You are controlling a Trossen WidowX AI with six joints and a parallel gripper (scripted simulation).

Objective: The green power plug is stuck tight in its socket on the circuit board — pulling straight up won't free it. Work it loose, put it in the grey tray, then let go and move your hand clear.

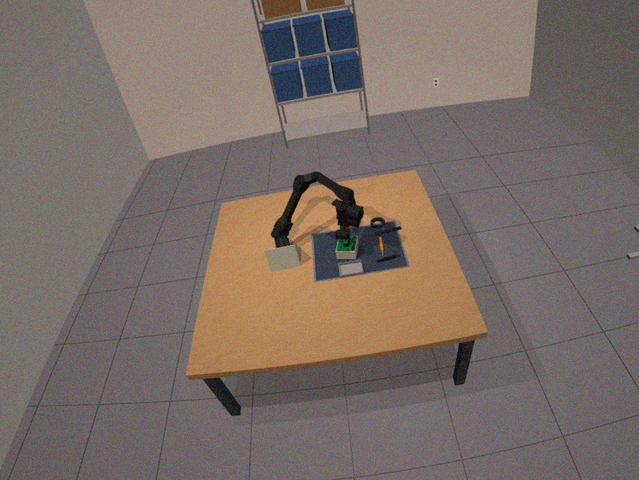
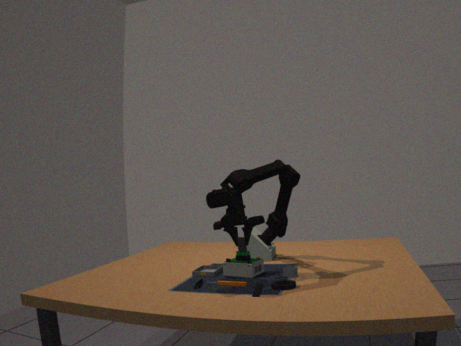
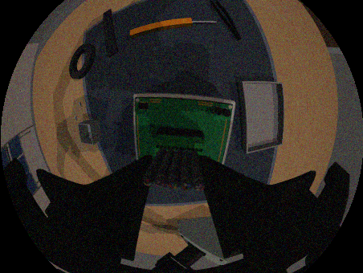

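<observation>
My gripper (image 1: 345, 239) (image 2: 241, 244) (image 3: 175, 161) grasps the wired plug (image 2: 242, 253) (image 3: 175, 142), at the board's (image 1: 352, 248) (image 2: 256, 261) (image 3: 144, 125) socket. Wrist view, around the board: raised-rim tray (image 1: 351, 268) (image 2: 207, 271) (image 3: 263, 116), 3 o'clock; screwdriver (image 1: 381, 244) (image 2: 231, 283) (image 3: 162, 26), 12; black ring (image 1: 372, 223) (image 2: 284, 285) (image 3: 74, 66), 10; block (image 2: 290, 271) (image 3: 87, 132), 9.

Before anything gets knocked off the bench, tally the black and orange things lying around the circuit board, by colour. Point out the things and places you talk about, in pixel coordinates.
Black: 3 (ring (image 1: 377, 226) (image 2: 283, 287) (image 3: 73, 65), bar (image 1: 388, 231) (image 2: 257, 289) (image 3: 109, 34), slim tool (image 1: 387, 258) (image 2: 198, 283) (image 3: 226, 21))
Orange: 1 (screwdriver (image 1: 381, 244) (image 2: 231, 283) (image 3: 161, 26))
Total: 4

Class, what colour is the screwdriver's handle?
Orange; the wrist view shows it best.
</observation>
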